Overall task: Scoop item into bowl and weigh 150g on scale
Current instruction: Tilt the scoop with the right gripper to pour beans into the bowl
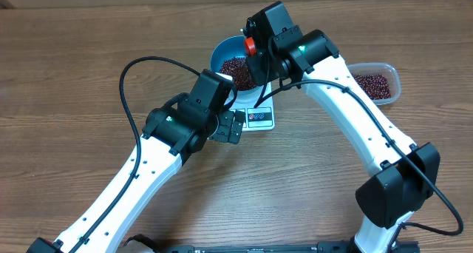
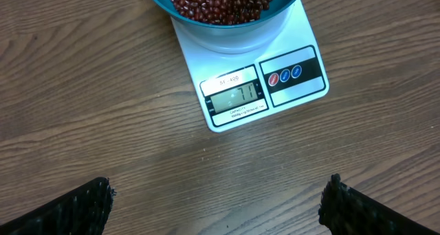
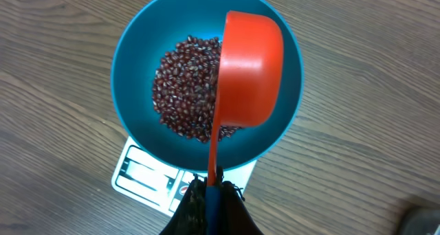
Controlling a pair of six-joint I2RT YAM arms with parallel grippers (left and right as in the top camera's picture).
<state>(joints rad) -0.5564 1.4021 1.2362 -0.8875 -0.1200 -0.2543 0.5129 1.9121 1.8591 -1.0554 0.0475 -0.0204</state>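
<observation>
A clear tub (image 1: 373, 83) stands at the upper right of the overhead view, well apart from the scale (image 2: 258, 84), with some beans in it. In that view the right arm's wrist covers the right side of the bowl (image 3: 134, 70), and the left arm hides the scale's left end. The wooden table (image 1: 74, 61) lies under it all.

The scale's label reads "SF-400" above the display (image 2: 236, 97). The digits look like "71" but are too faint to be sure of, and the small print below them is unreadable. Beside the display sit three round buttons (image 2: 284, 76), one red and two blue.

The left gripper (image 2: 218, 197) hovers low in its wrist view, jaws wide apart, holding nothing, near the scale's front edge. The right gripper (image 3: 210, 207) is clamped on the handle of the red scoop (image 3: 251, 70), at its blue end. The scoop is tipped over the right half of the bowl, its outside facing the camera.

The beans (image 3: 185, 84) heap in the bowl, which sits on the scale at upper centre of the overhead view.
</observation>
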